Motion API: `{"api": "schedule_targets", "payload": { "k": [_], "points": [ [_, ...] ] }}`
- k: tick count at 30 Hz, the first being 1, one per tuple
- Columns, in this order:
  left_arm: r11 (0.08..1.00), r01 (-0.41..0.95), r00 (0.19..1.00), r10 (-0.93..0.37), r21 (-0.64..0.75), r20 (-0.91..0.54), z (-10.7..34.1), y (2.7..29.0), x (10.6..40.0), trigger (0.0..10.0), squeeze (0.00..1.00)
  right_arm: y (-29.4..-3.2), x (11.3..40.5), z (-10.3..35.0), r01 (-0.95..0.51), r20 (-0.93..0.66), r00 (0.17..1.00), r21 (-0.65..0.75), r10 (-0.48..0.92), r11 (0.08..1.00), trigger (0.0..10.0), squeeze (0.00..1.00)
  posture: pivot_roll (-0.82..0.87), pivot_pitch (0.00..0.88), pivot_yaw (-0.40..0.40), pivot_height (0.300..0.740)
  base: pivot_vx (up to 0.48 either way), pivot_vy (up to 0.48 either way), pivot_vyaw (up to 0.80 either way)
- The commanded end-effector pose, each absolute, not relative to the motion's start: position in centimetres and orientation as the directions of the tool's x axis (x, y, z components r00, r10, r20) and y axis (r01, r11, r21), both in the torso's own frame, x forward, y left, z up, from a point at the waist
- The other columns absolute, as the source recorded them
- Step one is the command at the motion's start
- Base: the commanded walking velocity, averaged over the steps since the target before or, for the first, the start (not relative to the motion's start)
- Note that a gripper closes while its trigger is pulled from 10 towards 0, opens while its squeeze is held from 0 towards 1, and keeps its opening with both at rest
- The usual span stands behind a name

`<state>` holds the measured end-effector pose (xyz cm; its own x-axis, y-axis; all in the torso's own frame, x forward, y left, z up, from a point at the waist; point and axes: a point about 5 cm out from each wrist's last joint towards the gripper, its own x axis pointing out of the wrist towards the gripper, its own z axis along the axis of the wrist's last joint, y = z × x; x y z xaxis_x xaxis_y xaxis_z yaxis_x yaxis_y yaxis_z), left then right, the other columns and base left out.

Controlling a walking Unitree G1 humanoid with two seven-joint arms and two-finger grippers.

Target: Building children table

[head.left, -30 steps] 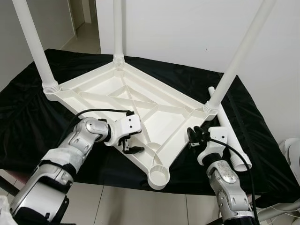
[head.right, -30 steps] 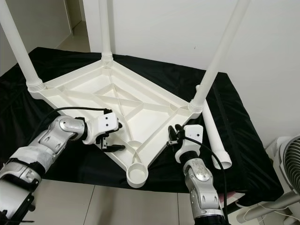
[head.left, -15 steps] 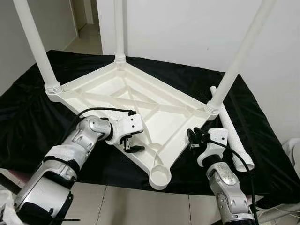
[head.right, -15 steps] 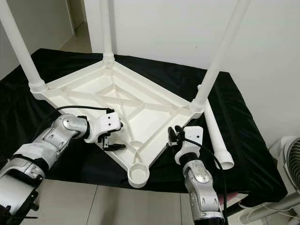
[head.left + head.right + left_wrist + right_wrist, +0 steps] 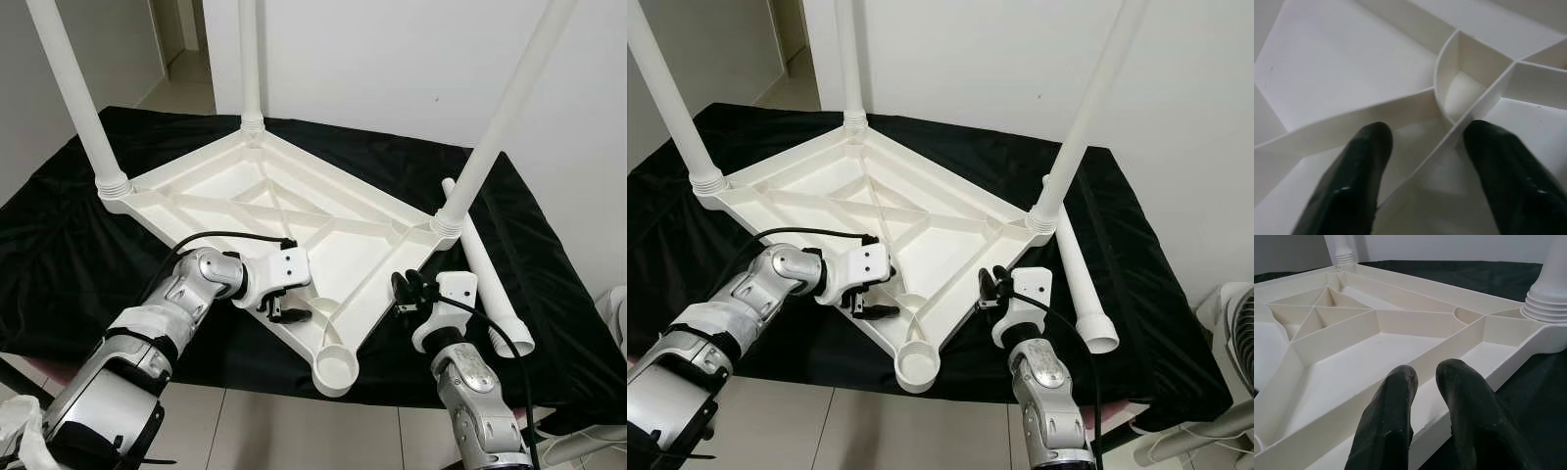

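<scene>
The left gripper (image 5: 282, 311) is reaching over the upturned table's (image 5: 235, 186) near edge, fingers (image 5: 1356, 171) released astride a rib. The right gripper (image 5: 404, 290) is straddling its right rim, jaws slightly parted. The white table is lying on a black cloth (image 5: 59, 245), 3 legs (image 5: 78, 98) standing up, 1 leg (image 5: 485, 269) lying beside it.
</scene>
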<state>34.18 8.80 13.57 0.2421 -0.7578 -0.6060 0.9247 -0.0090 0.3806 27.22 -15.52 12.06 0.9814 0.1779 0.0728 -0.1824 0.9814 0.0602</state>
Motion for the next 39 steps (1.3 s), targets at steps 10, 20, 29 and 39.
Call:
{"api": "schedule_targets", "payload": {
  "k": [10,20,29,39],
  "points": [
    [-0.067,0.95,0.167,-0.719,0.306,-0.675,12.0,9.3,33.5,0.0,0.0,-15.7,27.0,11.8,-0.176,0.049,0.984,0.055,0.173,0.983,10.0,0.0,-0.12,0.06,-0.016,0.74,0.0,0.0,0.0],
    [-0.057,0.962,0.139,-0.741,0.267,-0.657,11.0,8.8,32.6,0.0,0.0,-15.8,26.7,11.7,-0.17,0.043,0.985,0.056,0.168,0.984,10.0,0.0,-0.13,0.063,-0.016,0.74,0.0,0.0,0.0],
    [-0.009,0.975,0.129,-0.794,0.224,-0.594,10.4,8.4,30.9,0.0,0.0,-15.9,26.7,11.7,-0.163,0.045,0.986,0.06,0.161,0.985,10.0,0.0,-0.12,0.06,-0.019,0.74,0.0,0.0,0.0],
    [0.028,0.969,0.166,-0.807,0.244,-0.567,10.4,8.7,30.5,10.0,0.0,-15.5,27.1,11.9,-0.181,0.05,0.983,0.065,0.178,0.981,10.0,0.0,-0.1,0.05,-0.037,0.74,0.0,0.0,0.0]
  ]
}}
